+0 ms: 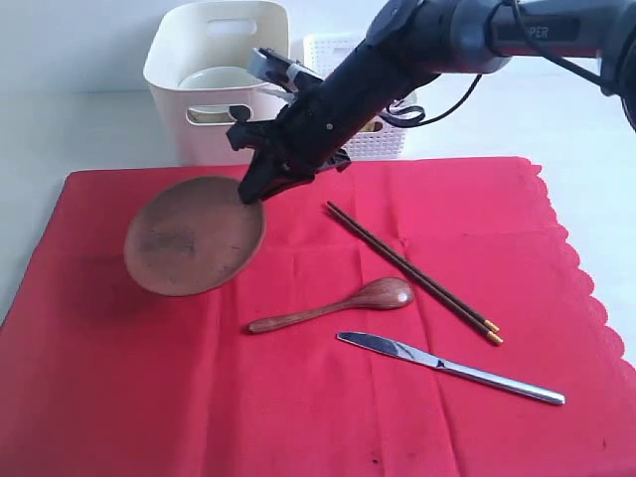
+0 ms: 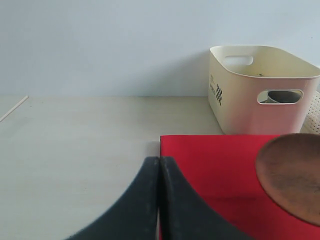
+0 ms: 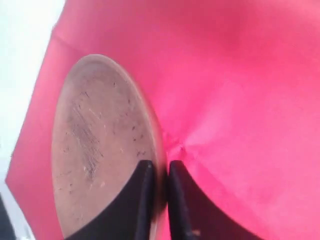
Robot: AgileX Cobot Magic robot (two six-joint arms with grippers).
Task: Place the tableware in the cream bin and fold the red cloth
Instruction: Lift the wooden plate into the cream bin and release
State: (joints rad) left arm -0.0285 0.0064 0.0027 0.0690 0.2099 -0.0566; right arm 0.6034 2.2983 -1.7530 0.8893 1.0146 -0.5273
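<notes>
Between the fingers of the right gripper sits the rim of the plate: one finger lies on its inner face, the other behind it, and the jaws are clamped on the wood. The plate hangs tilted from that grip over the cloth; we cannot tell whether its low edge touches the fabric. Just behind the gripper stands the bin, and inside it we see the bowl. Beside the bin, past the arm, is a lattice basket. On the cloth to the gripper's other side lie the chopsticks, then the spoon, and farthest from it the knife, none touching another. The left gripper is pressed closed with nothing in it, above the table just beside a corner of the cloth, the plate off to one side.
</notes>
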